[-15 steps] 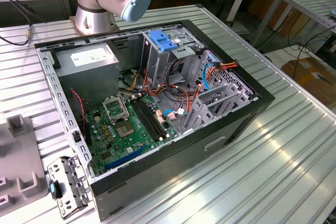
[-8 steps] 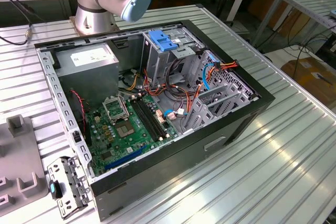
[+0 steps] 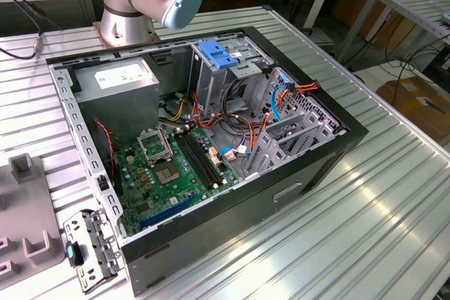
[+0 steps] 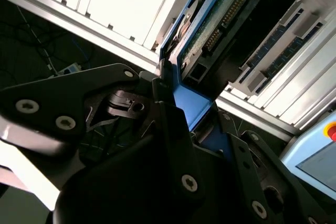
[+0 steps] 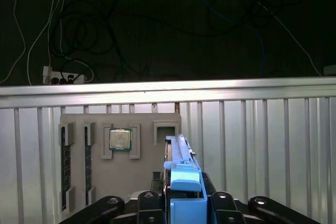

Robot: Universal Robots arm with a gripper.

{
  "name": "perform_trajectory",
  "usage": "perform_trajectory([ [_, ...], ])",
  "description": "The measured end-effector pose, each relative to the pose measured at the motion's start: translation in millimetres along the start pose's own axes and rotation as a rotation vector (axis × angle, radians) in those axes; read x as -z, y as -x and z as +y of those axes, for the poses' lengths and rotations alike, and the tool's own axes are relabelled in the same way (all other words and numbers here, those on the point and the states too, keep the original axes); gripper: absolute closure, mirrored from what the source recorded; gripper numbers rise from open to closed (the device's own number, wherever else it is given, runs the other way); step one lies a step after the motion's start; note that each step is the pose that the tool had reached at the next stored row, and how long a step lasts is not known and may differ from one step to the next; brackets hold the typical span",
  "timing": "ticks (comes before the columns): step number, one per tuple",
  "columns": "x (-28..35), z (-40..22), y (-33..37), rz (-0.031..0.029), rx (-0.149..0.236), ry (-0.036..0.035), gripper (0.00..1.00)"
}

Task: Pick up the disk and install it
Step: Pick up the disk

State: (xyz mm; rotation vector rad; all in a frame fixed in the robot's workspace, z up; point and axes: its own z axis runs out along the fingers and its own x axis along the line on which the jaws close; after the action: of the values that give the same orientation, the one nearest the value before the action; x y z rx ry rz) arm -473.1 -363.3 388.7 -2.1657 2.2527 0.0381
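Note:
In both wrist views the disk (image 5: pixel 181 153) stands edge-on between my fingers, held by its blue plastic carrier (image 5: pixel 186 182). My gripper (image 5: pixel 186 203) is shut on that carrier, one black finger (image 5: pixel 149 203) on each side. The second wrist view shows the disk's (image 4: pixel 220 19) green circuit-board side with a blue rail (image 4: pixel 191 103) running down into the gripper (image 4: pixel 194 124). The disk hangs over a grey holder plate (image 5: pixel 94 182); whether it touches the plate I cannot tell.
The holder plate carries a processor chip (image 5: pixel 120 140) and memory sticks (image 5: pixel 65 166), close to the ribbed table's edge (image 5: pixel 168 90). In the exterior view the open computer case (image 3: pixel 337 152) lies on the table, with a drive cage (image 3: pixel 232 75), blue latch (image 3: pixel 216 54), power supply (image 3: pixel 119 79) and motherboard (image 3: pixel 176 166). The arm's base (image 3: pixel 133 5) stands behind it.

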Motion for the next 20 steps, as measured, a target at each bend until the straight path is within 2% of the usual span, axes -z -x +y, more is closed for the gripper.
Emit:
perform_trajectory([
  [11, 8.8, 0.1, 0.2, -0.0001, 0.000, 0.0001, 0.63],
  [20, 13.4, 0.1, 0.4, -0.0010, 0.000, 0.0000, 0.63],
])
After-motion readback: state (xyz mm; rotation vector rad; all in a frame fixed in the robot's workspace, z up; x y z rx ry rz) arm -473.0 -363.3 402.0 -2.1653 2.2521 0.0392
